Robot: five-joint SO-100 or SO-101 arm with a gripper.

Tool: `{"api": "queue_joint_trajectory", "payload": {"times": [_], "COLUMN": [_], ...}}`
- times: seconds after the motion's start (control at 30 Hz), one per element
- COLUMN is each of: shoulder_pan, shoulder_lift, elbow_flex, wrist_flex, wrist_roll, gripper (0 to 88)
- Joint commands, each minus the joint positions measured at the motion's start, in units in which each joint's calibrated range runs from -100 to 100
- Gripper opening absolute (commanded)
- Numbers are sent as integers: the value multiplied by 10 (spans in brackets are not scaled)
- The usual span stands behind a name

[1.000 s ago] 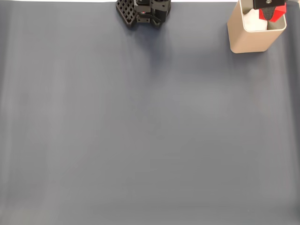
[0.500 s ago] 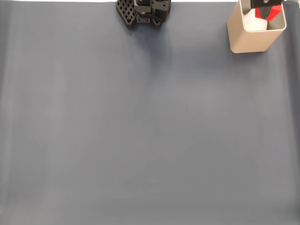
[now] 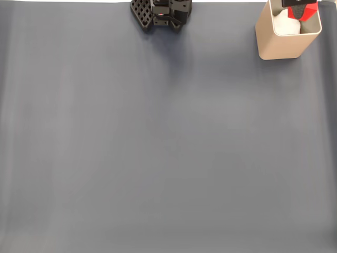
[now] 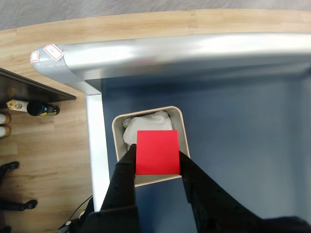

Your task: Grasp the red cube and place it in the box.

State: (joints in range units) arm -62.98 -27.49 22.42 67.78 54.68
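The gripper (image 4: 156, 162) was clamped on the red cube (image 4: 157, 152) directly above the tan box (image 4: 177, 119); releasing there, centred over the opening, looked best.

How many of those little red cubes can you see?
1. The red cube is pinched in the gripper right above the open box. Crumpled white stuff inside might hide others.

Dark grey matte surface (image 3: 168, 147) spans the fixed view. Black arm base with perforated plate (image 3: 160, 13) sits at top centre edge. Tall tan rounded-corner box (image 3: 279, 45) stands top right, pale inside with something white in it. Small bright red cube (image 3: 306, 9) held by black pincer (image 3: 301, 7) over the box's opening, cut by frame edge.
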Motion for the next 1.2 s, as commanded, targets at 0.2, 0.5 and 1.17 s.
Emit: {"api": "queue_joint_trajectory", "payload": {"times": [0.2,0.5,1.17], "shoulder_pan": [-4,-5,-2], "shoulder_lift": [-28,-25,-28], "elbow_flex": [-3,-3,6], "wrist_flex": [-19,-20,-34], "wrist_roll": [-10,-13,-19], "gripper": [51,187,355]}}
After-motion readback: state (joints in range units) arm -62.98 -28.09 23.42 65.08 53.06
